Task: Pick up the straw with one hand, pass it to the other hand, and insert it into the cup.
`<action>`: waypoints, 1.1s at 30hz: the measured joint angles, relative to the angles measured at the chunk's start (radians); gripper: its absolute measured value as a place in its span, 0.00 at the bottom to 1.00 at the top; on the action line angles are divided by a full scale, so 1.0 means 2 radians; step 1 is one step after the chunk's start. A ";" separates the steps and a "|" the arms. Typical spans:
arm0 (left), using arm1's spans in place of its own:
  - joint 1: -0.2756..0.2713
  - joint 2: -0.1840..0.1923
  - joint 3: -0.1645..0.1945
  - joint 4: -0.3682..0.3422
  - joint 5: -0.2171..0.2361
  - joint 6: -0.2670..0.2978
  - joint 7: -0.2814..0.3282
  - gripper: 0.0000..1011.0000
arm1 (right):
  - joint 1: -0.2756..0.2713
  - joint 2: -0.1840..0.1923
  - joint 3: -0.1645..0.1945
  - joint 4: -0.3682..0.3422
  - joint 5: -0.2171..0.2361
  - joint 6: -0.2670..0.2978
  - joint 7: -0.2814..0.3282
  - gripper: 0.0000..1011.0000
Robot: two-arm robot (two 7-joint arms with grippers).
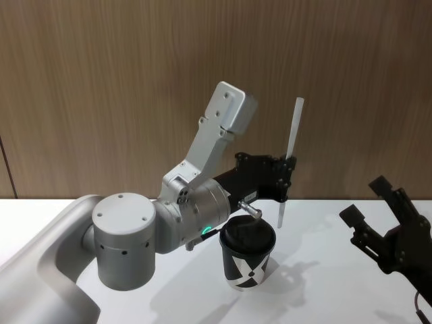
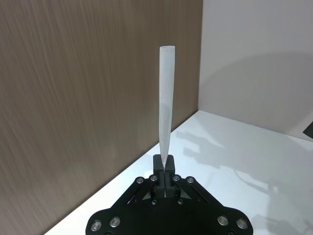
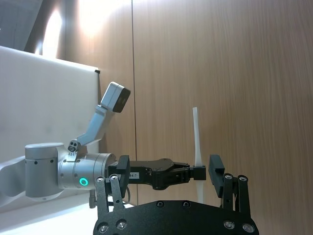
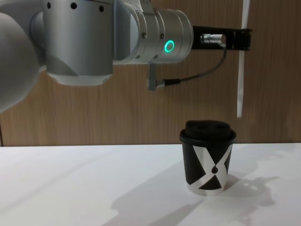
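Head view: the left tool (image 1: 289, 165), black on a silver wrist with a green ring, is clamped on a thin white straw (image 1: 294, 128). The straw stands upright, reaching above and below the tool's fingers. Below this tool a black cup (image 1: 248, 260) with a lid sits on the white worktop (image 1: 317, 283). Well to its right, the right tool (image 1: 365, 199) hangs with fingers spread, gripping nothing.

Left wrist view: the straw rises straight out of the pinched fingertips.

Right wrist view: the right tool's spread fingers frame the left tool and straw, which are farther off.

Chest view: the straw's lower end hangs under the left tool, just above and beside the lid, not in it.
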 joint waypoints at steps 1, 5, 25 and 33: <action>0.001 0.000 0.000 -0.001 0.001 0.000 0.001 0.01 | 0.000 0.000 0.000 0.000 0.000 0.000 0.000 0.99; 0.006 0.003 -0.002 -0.010 0.005 0.001 0.006 0.01 | 0.000 0.000 0.000 0.000 0.000 0.000 0.000 0.99; 0.024 0.012 -0.016 -0.028 0.017 0.003 0.021 0.01 | 0.000 0.000 0.000 0.000 0.000 0.000 0.000 0.99; 0.024 0.008 -0.018 -0.020 0.019 0.003 0.015 0.01 | 0.000 0.000 0.000 0.000 0.000 0.000 0.000 0.99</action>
